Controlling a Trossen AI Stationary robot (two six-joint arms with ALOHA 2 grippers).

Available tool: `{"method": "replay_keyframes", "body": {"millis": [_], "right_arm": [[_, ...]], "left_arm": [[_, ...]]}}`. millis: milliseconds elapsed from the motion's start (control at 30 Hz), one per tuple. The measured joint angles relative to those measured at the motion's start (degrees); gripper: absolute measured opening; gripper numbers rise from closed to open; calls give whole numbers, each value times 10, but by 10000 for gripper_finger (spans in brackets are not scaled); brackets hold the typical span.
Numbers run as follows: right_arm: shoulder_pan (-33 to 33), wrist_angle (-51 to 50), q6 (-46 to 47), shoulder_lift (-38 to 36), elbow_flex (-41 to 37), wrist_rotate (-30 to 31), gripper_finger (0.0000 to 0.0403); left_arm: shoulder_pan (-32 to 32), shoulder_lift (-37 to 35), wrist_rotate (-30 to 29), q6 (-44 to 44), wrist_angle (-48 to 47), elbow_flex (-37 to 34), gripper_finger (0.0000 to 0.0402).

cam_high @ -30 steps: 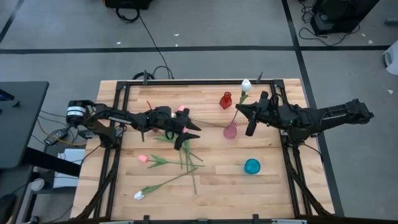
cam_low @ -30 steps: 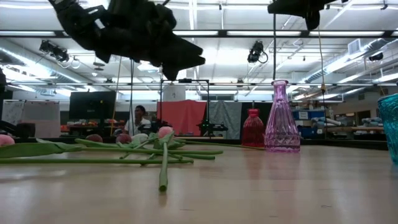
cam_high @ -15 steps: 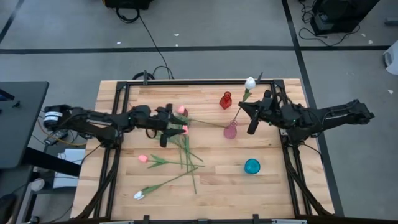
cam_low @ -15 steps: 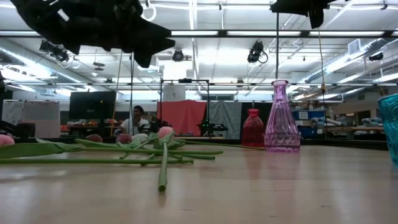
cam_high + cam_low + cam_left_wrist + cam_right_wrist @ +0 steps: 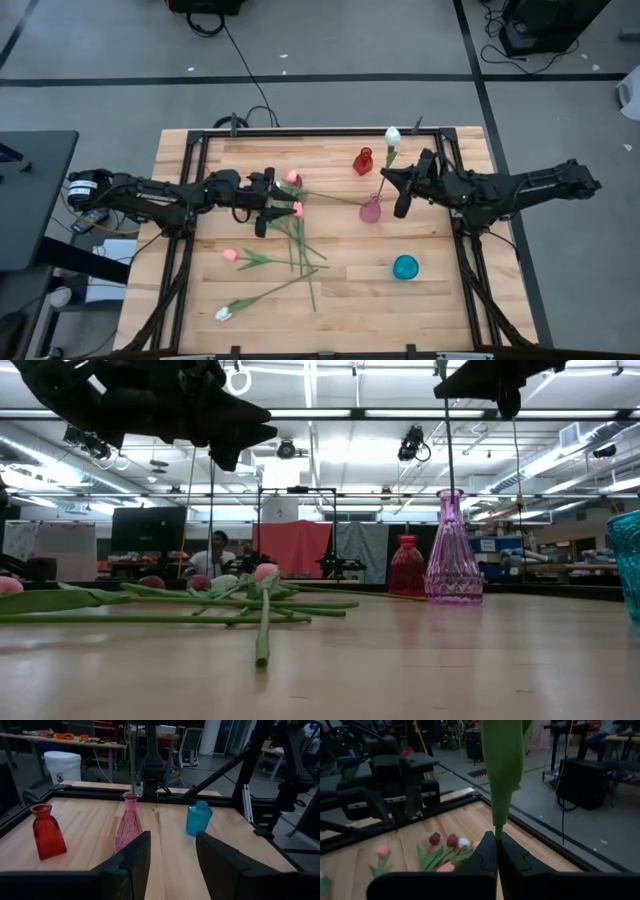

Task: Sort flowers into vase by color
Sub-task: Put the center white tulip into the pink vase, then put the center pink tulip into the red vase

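R. gripper (image 5: 392, 186) is clenched on the stem of a white tulip (image 5: 393, 135), held above the pink vase (image 5: 370, 209) near the desk's (image 5: 440, 300) middle; stem is seen running down to the vase mouth, head towards the far edge. L. gripper (image 5: 268, 212) is held above the desk, fingers (image 5: 132, 857) parted, nothing between them. Loose tulips (image 5: 296, 245) are scattered centre-left, heads pink, maroon and white; one white head (image 5: 222, 314) lies near the front-left corner. Red vase (image 5: 363, 161) is placed beside the far edge, blue vase (image 5: 405, 267) towards the front-right.
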Motion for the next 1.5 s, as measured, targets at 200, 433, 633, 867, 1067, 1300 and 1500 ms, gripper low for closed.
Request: {"method": "replay_keyframes", "body": {"millis": [200, 433, 633, 867, 1067, 1300, 1500], "right_arm": [[0, 3, 24, 20, -25, -4, 17], [0, -25, 59, 26, -29, -41, 87], [0, -187, 121, 22, 28, -82, 142], [0, -343, 192, 22, 89, -146, 153], [1, -401, 222, 14, 102, -183, 152], [1, -468, 282, 3, 102, -237, 152], [16, -491, 316, 4, 102, -258, 152]], "left_arm": [[0, 0, -2, -5, -6, 0, 162], [-7, 4, -3, -19, -50, 0, 162], [-33, 34, -2, -19, -110, 12, 162], [-49, 76, -3, 53, -249, 71, 162], [-54, 121, -11, 108, -318, 113, 162], [-62, 196, -12, 200, -440, 195, 162], [-90, 252, -35, 269, -478, 252, 162]]}}
